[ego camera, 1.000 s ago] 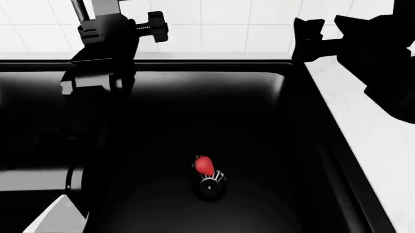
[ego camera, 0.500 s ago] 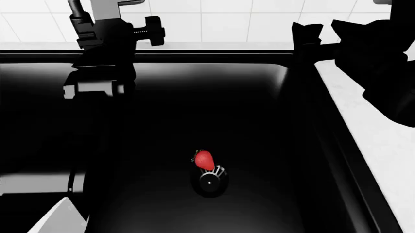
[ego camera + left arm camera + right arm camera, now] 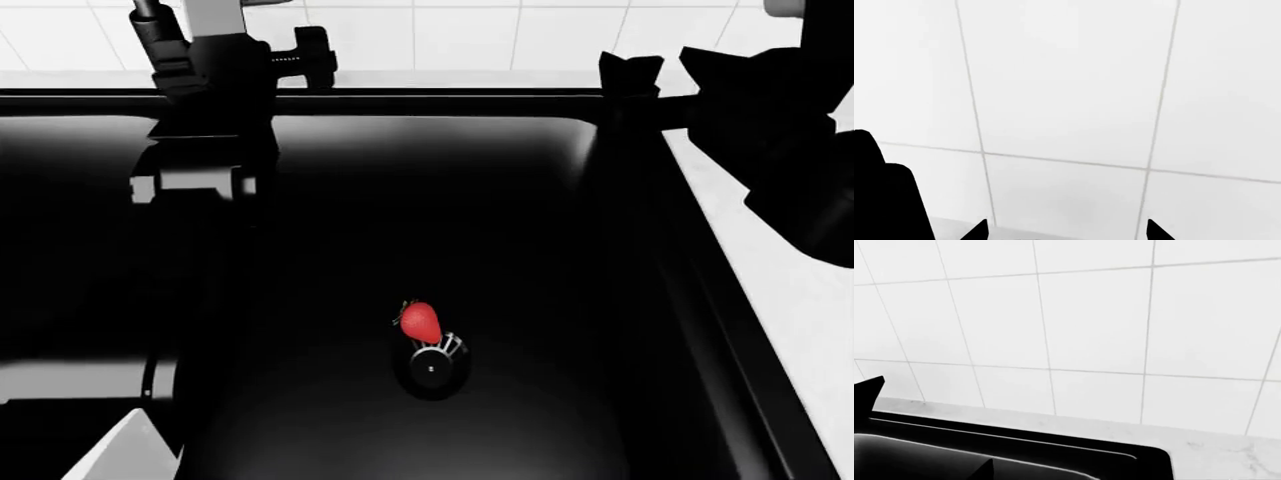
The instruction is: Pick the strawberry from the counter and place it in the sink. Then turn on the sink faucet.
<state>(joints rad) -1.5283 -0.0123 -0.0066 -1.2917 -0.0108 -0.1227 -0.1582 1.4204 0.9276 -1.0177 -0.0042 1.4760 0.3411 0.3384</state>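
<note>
White wall tiles [image 3: 467, 35] sit behind the black sink [image 3: 534, 200]. The strawberry [image 3: 422, 322] lies in the sink, touching the drain [image 3: 433, 368]. My left gripper [image 3: 1064, 232] looks open and holds nothing. I cannot tell if my right gripper [image 3: 634, 85] is open. I think the berry is soft and light. Next I need the faucet lever, thin and stiff, best pushed near its tip.

The sink faucet [image 3: 158, 28] is cut off by the head view's top edge. The left wrist view catches two dark fingertips [image 3: 1157, 231] wide apart, showing that hand's grip is open.
</note>
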